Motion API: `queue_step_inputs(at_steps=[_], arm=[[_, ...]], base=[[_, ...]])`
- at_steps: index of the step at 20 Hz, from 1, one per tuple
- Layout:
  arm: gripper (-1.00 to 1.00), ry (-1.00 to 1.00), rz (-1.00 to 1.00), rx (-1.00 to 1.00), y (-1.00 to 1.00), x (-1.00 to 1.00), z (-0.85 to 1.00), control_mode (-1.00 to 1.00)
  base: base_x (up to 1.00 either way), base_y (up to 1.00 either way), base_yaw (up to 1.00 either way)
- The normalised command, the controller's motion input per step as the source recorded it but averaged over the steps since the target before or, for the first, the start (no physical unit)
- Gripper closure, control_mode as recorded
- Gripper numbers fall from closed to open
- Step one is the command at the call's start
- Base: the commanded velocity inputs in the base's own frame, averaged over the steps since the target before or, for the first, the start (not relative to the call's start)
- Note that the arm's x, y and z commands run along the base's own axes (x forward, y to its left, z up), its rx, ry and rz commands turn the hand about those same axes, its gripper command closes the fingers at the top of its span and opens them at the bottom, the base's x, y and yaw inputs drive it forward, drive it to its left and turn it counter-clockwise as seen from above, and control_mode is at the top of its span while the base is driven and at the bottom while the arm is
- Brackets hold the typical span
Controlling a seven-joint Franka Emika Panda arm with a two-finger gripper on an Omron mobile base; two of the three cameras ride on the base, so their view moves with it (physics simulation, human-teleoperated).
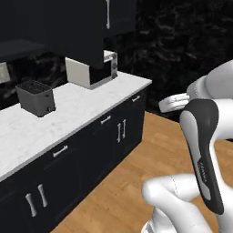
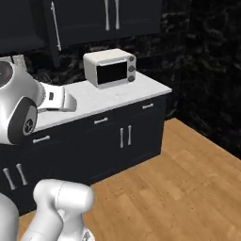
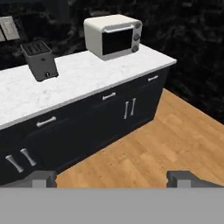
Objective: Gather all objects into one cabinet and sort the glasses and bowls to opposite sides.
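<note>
Black wall cabinet (image 2: pixel 89 19), pale bar handles, one door open, fingers (image 3: pixel 41 178) wide apart.

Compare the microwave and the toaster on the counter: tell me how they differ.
The microwave is white with a dark glass door; the toaster is dark grey. The microwave is wider and sits near the counter's end; the toaster stands further along it. Both stand upright on the white counter.

microwave (image 3: pixel 113 36): 1 | toaster (image 3: pixel 40 60): 1 | bench (image 3: pixel 78 78): 1 | drawer pulls beneath bench (image 3: pixel 109 96): 3 | lower door handles (image 3: pixel 129 108): 4, as 2 pairs | wall cabinet handles (image 2: pixel 111 14): 3 | wall switch plate (image 3: pixel 8 27): 1 | tool (image 3: pixel 111 178): 1, with 2 fingertips (image 3: pixel 41 177)
</note>
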Motion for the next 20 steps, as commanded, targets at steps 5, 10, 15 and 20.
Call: queue_step_inputs(at_steps=[5,10,15,20], arm=[[-1.00,0.00,0.00,0.00,0.00,0.00,0.00,1.00],[-1.00,0.00,0.00,0.00,0.00,0.00,0.00,1.00],[-1.00,0.00,0.00,0.00,0.00,0.00,0.00,1.00],[-1.00,0.00,0.00,0.00,0.00,0.00,0.00,1.00]], base=[[-0.41,-0.36,-0.71],[-0.29,-0.29,-0.73],[-0.30,-0.44,-0.67],[-0.34,-0.45,-0.62]])
